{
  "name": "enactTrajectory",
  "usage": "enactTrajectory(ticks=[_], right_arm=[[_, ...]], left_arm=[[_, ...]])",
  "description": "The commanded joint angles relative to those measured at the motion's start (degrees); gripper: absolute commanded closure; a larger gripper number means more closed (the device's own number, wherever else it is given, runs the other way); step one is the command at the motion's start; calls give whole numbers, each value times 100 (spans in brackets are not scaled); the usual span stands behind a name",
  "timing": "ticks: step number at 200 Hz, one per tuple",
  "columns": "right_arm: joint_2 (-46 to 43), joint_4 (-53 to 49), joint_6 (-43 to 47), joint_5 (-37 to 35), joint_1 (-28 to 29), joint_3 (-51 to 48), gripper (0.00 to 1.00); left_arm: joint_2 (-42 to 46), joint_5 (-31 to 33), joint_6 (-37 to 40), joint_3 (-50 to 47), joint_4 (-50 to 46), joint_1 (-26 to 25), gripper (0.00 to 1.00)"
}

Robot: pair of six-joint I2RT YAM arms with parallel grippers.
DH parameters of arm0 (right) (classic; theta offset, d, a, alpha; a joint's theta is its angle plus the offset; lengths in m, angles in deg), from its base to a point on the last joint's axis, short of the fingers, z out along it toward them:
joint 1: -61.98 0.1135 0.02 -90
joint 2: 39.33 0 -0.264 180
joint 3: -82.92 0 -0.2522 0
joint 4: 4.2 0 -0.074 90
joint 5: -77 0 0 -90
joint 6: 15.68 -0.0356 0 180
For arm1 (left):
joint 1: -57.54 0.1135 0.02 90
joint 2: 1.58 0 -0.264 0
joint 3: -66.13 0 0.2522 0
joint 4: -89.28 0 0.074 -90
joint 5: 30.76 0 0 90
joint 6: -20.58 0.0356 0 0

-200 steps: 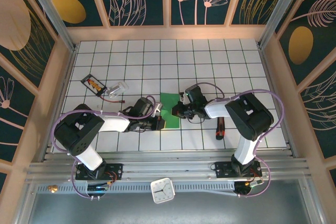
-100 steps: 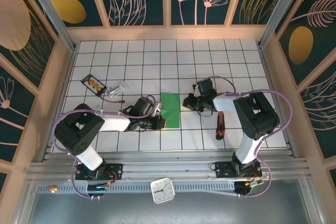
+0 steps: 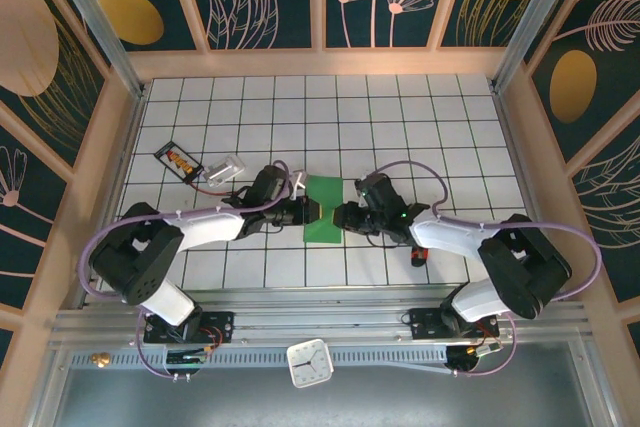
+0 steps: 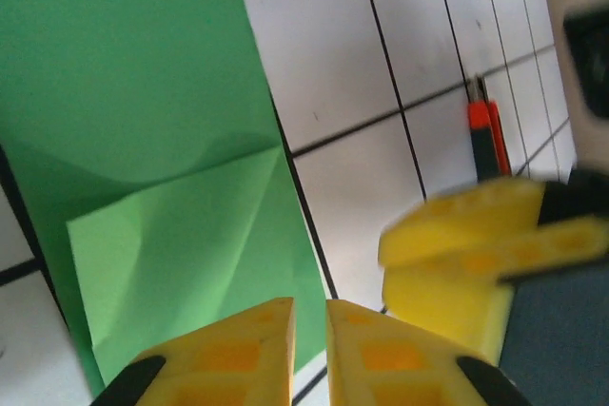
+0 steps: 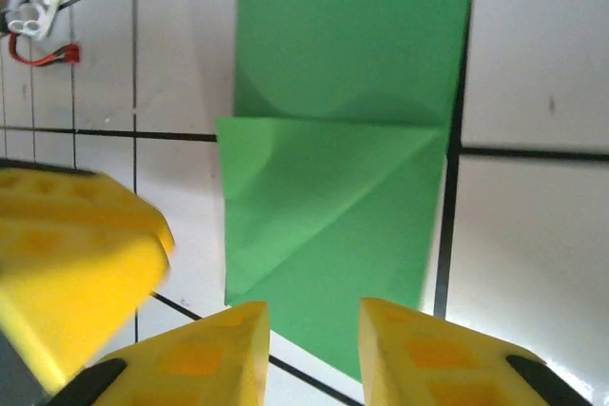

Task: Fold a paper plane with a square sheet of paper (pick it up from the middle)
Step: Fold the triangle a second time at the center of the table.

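1. Top external view puts the square sheet of paper (image 3: pixel 322 215) flat on the white gridded worktop (image 3: pixel 450 127). It lies midway between the left and right edges and nearer the near edge than the far one. It is a narrow green strip, and one end carries a diagonal folded flap.
2. Left fingers (image 4: pixel 243 354) are all but closed, with only a slit between them and nothing visibly pinched. They sit at the sheet's left edge. Right fingers (image 5: pixel 433 354) stand apart at the sheet's right edge, gripping nothing.
3. Collision looks the nearest risk. Both sets of fingers crowd the same narrow strip from opposite sides, so a push inward by either could knock the other.
4. Slipping is likely too. The paper is thin and the tiles look glossy, so a sideways nudge on one edge could skate or turn the whole sheet and leave the next crease crooked.
5. The flap seems only lightly creased. An edge catching under it could lift it open or crumple it.
6. An orange-and-black tool (image 3: pixel 418 243) lies toward the worktop's right edge. A dark packet (image 3: pixel 179 160) and a white connector with red wire (image 3: pixel 226 168) lie toward the left edge, all well apart from the sheet.
7. Wood-framed walls enclose the worktop, their dark teal panels painted with gold ovals and pale plant outlines. A small clock (image 3: pixel 309 362) sits on the rail beyond the near edge.
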Motion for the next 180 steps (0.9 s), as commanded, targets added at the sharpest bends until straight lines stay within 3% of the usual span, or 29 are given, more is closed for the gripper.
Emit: enactTrajectory(ticks=[1, 14, 36, 180], right_arm=[[22, 180, -568, -275, 292, -70, 58], [57, 242, -781, -329, 404, -129, 54], [117, 362, -1080, -367, 434, -290, 52], [361, 364, -978, -593, 530, -317, 53]], left_arm=[[-366, 16, -48, 197, 33, 77, 95], [-491, 28, -11, 256, 78, 78, 100], [-615, 198, 115, 259, 51, 87, 100], [-971, 162, 306, -47, 180, 100, 100]])
